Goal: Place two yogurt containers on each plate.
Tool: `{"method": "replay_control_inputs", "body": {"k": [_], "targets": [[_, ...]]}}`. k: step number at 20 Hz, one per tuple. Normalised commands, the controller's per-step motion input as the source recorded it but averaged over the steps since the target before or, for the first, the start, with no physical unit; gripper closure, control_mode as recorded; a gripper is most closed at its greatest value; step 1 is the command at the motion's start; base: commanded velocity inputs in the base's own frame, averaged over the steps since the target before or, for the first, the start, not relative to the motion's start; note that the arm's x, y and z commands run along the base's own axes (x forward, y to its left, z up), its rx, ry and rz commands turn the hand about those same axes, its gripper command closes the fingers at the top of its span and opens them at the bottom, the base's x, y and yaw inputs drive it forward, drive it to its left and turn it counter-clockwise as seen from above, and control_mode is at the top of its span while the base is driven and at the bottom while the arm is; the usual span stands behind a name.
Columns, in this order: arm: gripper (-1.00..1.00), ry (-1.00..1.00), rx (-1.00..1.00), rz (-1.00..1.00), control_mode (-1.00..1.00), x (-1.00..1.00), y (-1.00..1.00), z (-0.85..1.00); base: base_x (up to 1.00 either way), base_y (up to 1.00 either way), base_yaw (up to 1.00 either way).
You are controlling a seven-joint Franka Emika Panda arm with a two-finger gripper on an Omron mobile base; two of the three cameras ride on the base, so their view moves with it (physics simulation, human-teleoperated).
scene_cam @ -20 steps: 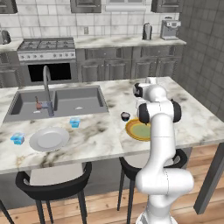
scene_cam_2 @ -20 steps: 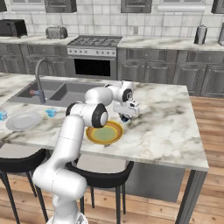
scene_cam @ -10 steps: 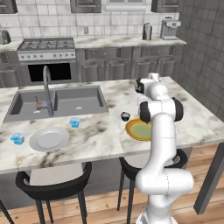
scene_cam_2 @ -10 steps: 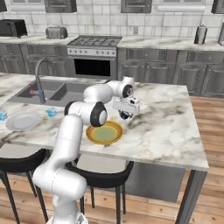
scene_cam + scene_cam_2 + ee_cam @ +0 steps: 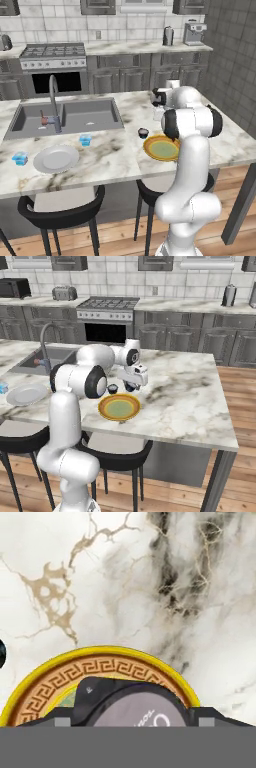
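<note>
While you look over the arm from the base, two dark stools (image 5: 60,212) sit nearest, tucked under the front edge of the marble desk (image 5: 185,401).

On the desk, near that front edge:
- yellow-rimmed plate (image 5: 119,407), greenish centre, lying flat right in front of the arm.
- grey-white plate (image 5: 56,159), well apart from it, toward the left end.
- first light blue cup (image 5: 20,158), just beside the grey-white plate on its left.

A little farther back:
- second light blue cup (image 5: 85,140), near the grey-white plate's far right rim, not touching it.
- second dark cup (image 5: 143,133), standing upright on the marble just beside the yellow-rimmed plate's far left rim.

End effector (image 5: 131,722): you'll find it pointing down at the far side of the yellow-rimmed plate. Its fingers stand wide and are clamped on a dark cup (image 5: 132,704) with a pale grey top. In the hand view this cup sits between the two tips, with the plate's patterned rim curving around it. From the right base view the cup hangs low by the far rim; you cannot tell whether it touches the plate.

Farther still: a grey sink (image 5: 75,116) with a tap (image 5: 52,102), sunk into the desk's left half. Beyond that, a stove (image 5: 54,70) stands against the tiled back wall.
</note>
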Motion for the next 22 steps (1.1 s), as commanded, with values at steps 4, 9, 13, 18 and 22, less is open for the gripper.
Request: {"method": "replay_control_inputs", "body": {"k": [4, 9, 13, 18, 22], "targets": [[1.00, -0.03, -0.19, -0.10, -1.00, -0.93, 0.55, 0.00, 0.00, 0.00, 0.00], [1.00, 0.05, -0.25, -0.22, -1.00, -0.38, 0.21, 0.10, 0.00, 0.00, 0.00], [1.00, 0.04, -0.17, -0.19, -1.00, -0.01, 0.17, 0.04, 0.00, 0.00, 0.00], [1.00, 0.02, 0.01, -0.01, -1.00, 0.00, 0.02, 0.00, 0.00, 0.00, 0.00], [1.00, 0.07, 0.00, 0.00, -1.00, 0.03, 0.00, -0.13, 0.00, 0.00, 0.00]]}}
